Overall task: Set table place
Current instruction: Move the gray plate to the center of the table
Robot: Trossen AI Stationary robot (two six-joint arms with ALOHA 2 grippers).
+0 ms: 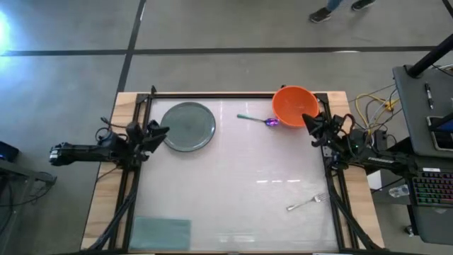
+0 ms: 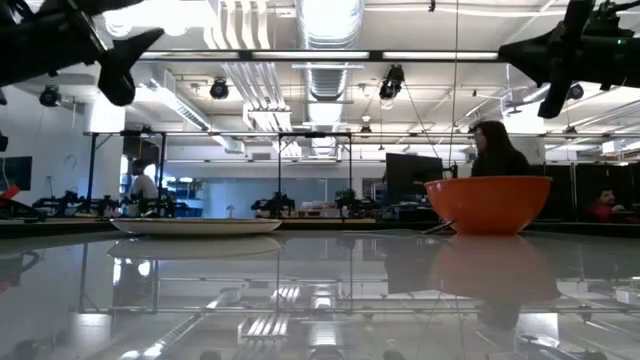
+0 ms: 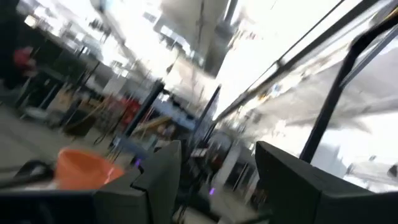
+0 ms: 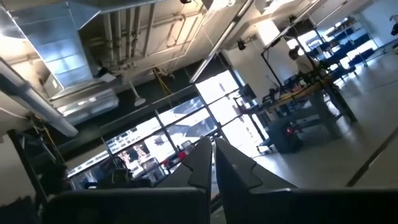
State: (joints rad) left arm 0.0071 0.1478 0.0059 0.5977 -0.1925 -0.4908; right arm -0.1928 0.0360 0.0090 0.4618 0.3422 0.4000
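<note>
The grey-green plate [image 1: 188,126] lies flat on the white table [image 1: 233,177] at the far left; it also shows in the low view [image 2: 195,226]. The orange bowl [image 1: 295,105] stands upright at the far right and shows in the low view [image 2: 488,205]. The spoon [image 1: 258,120] lies just left of the bowl. The silver fork [image 1: 306,204] lies near the right front. My left gripper [image 1: 159,132] is open and empty, raised beside the plate's left edge. My right gripper [image 1: 311,122] is shut and empty, raised beside the bowl's near right side.
A pale teal mat [image 1: 161,232] lies at the table's near left corner. The black frame [image 1: 233,94] runs along the table's edges. A desk with a keyboard [image 1: 432,191] and cables stands right of the table. A person [image 2: 495,150] walks beyond the far edge.
</note>
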